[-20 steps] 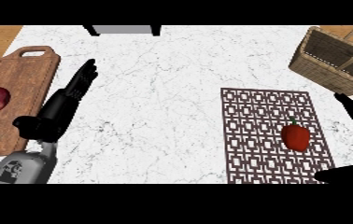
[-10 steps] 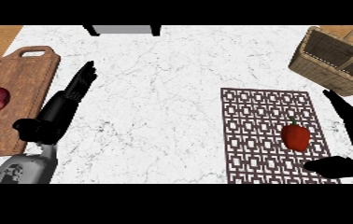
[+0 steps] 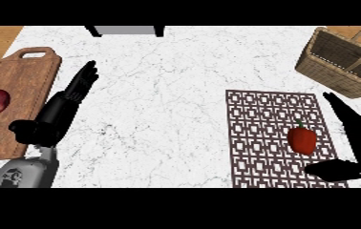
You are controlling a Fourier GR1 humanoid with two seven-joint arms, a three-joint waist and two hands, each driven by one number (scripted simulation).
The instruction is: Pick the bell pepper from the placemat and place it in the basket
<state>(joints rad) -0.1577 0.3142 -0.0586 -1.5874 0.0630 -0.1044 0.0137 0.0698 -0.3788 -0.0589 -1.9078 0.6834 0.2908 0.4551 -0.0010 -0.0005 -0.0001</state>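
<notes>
A small red bell pepper lies on the brown lattice-patterned placemat at lower right, flanked by the open right robot hand. The woven wicker basket sits upper right; the open left robot hand rests on the white marble counter at left.

White marble counter: placemat, basket, cutting board.

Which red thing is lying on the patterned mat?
The bell pepper, the one with the little green stem, lies on the placemat. The other red thing sits on the wooden cutting board at the left edge.
</notes>
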